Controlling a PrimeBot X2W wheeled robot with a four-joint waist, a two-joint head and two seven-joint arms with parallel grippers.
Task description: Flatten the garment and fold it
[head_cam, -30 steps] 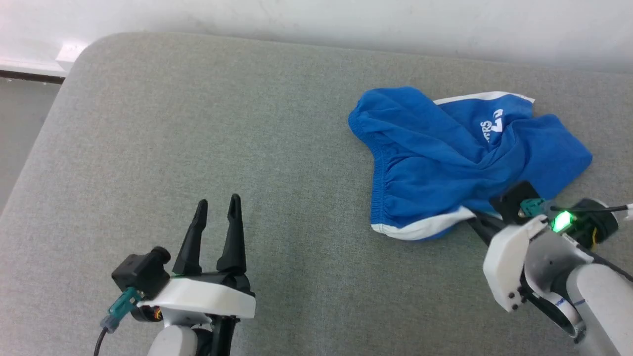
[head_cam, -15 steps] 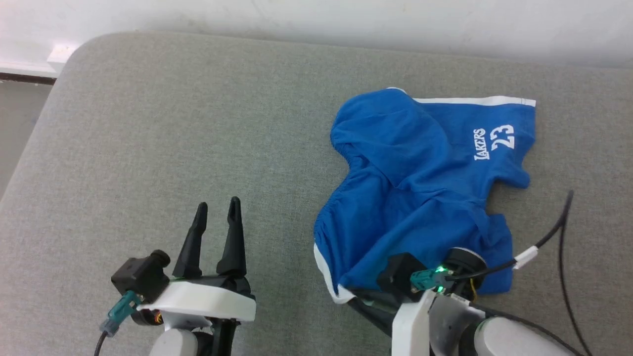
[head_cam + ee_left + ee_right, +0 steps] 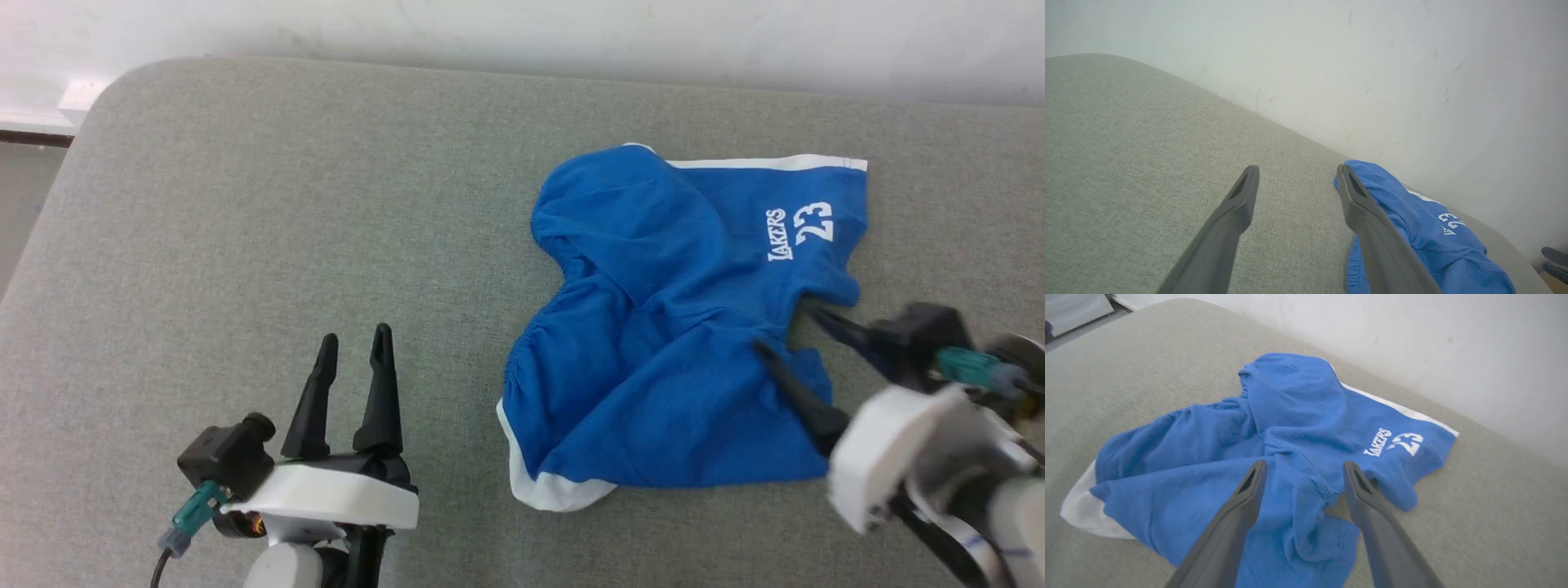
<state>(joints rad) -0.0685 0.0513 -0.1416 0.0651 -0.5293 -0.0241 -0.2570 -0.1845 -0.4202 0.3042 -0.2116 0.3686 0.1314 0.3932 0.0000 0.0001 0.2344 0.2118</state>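
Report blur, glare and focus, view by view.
Head view: right gripper smeared by motion blur, shorts and left gripper sharp, light even, no glare. Left wrist view: near fingers soft, wall hazy. Right wrist view: slight blur, print smeared.

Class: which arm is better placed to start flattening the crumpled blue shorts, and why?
Probably the right. The right end effector is open over the shorts, straddling a bunched fold. The left end effector sits apart over the grey cushion, off the fabric.
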